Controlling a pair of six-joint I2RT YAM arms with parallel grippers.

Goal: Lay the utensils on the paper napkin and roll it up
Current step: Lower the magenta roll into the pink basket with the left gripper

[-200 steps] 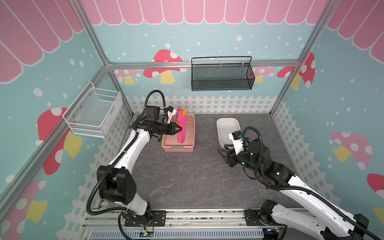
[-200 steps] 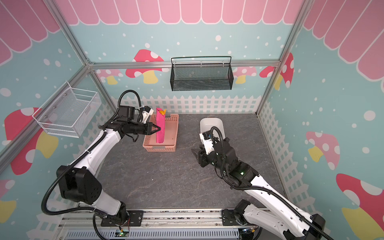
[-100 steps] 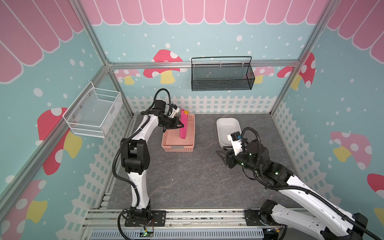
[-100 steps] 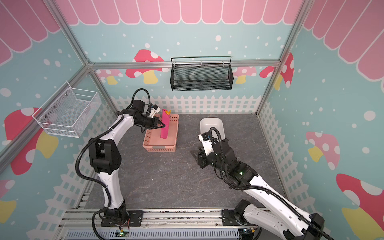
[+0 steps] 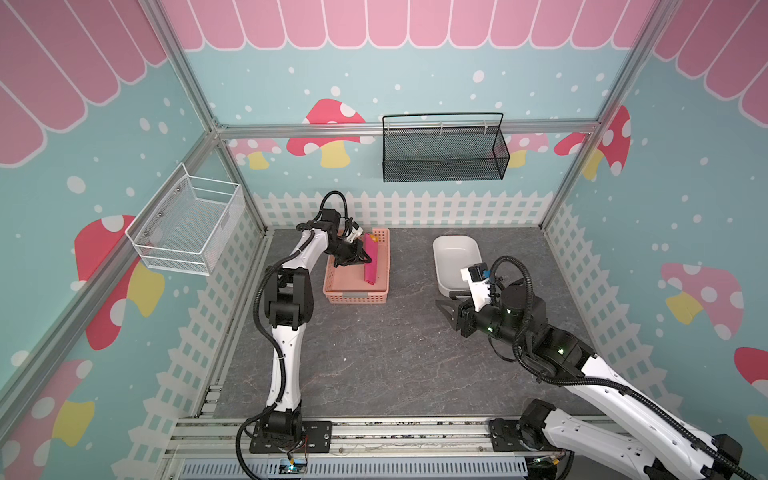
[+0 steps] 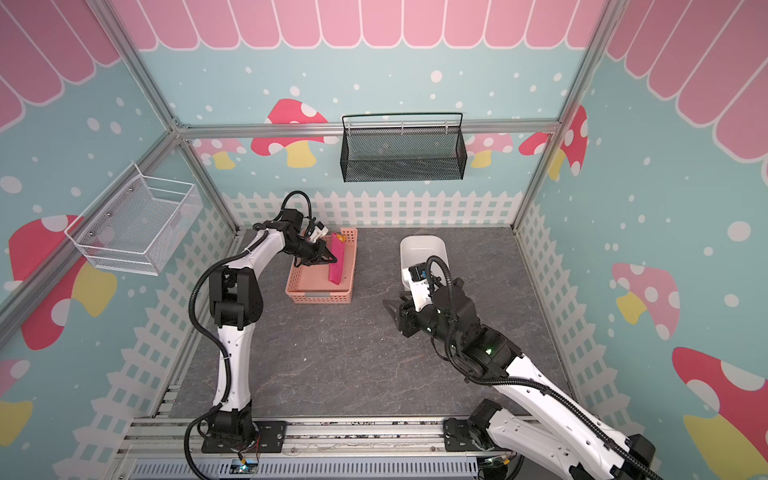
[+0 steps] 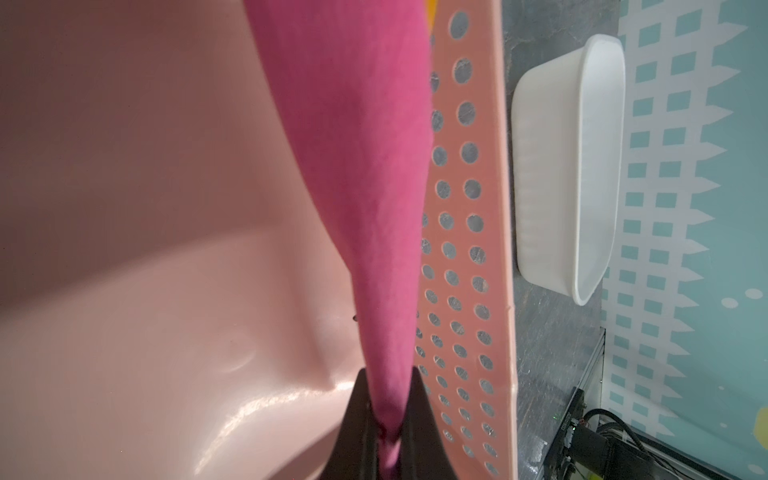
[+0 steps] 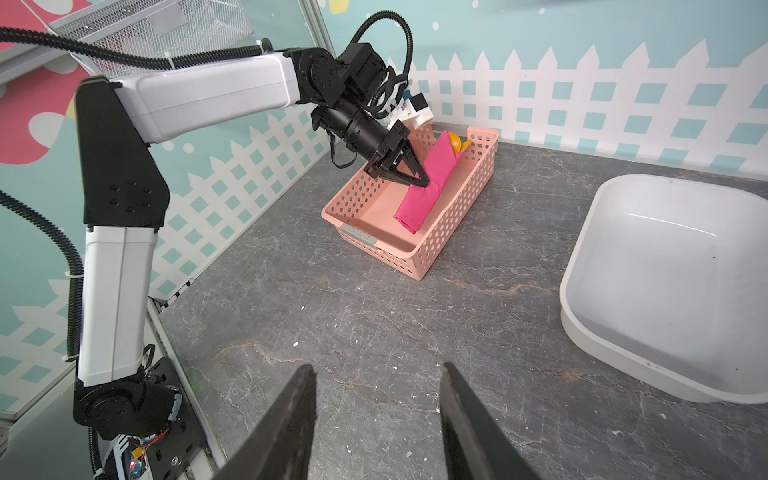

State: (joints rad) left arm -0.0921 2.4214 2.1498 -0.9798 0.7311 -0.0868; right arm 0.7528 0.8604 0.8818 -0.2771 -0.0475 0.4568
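The hot-pink paper napkin (image 8: 424,189) was already rolled around the orange-yellow plastic utensils (image 8: 456,143), still being lowered along the right wall into the salmon-pink perforated plastic basket (image 8: 440,245). The left gripper (image 8: 420,179) pinched the napkin; the right gripper (image 8: 376,368) hung half-open, empty. Only setting down and releasing seemed left

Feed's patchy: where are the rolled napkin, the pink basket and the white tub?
paper napkin (image 8: 424,187), right wrist view, middle of the roll.
pink basket (image 8: 446,224), right wrist view, perforated long side wall.
white tub (image 8: 648,257), right wrist view, inner wall.
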